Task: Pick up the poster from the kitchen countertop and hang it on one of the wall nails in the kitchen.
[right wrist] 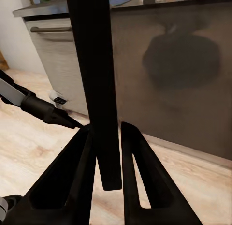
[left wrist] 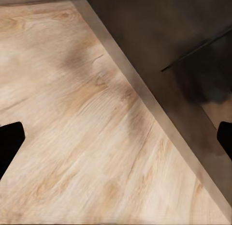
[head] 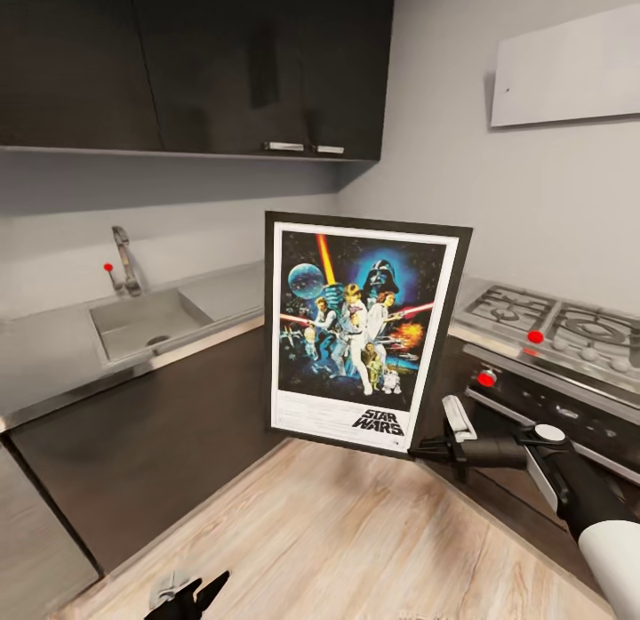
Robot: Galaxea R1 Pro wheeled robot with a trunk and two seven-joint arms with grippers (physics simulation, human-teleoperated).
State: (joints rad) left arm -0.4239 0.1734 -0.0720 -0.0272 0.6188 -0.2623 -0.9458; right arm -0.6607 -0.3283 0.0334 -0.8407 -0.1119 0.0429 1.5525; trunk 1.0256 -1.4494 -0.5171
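The Star Wars poster (head: 356, 335) hangs upright in mid-air over the wooden floor, in front of the corner of the counters, its printed face turned to the head camera. My right gripper (head: 425, 446) is shut on its lower right corner. In the right wrist view the two dark fingers (right wrist: 82, 167) pinch the poster's black frame edge (right wrist: 94, 65). The countertop (head: 44, 353) runs along the back left wall. Low at the head view's bottom edge, my left gripper (head: 200, 591) is open over the floor, its black fingertips (left wrist: 9, 140) spread wide with nothing between them.
A steel sink (head: 147, 322) with a tap (head: 124, 260) is set in the left counter; a small red knob (head: 108, 267) sits on the tip of the tap's lever. A gas hob (head: 551, 322) and oven front stand at the right. Dark wall cabinets (head: 196, 64) hang above.
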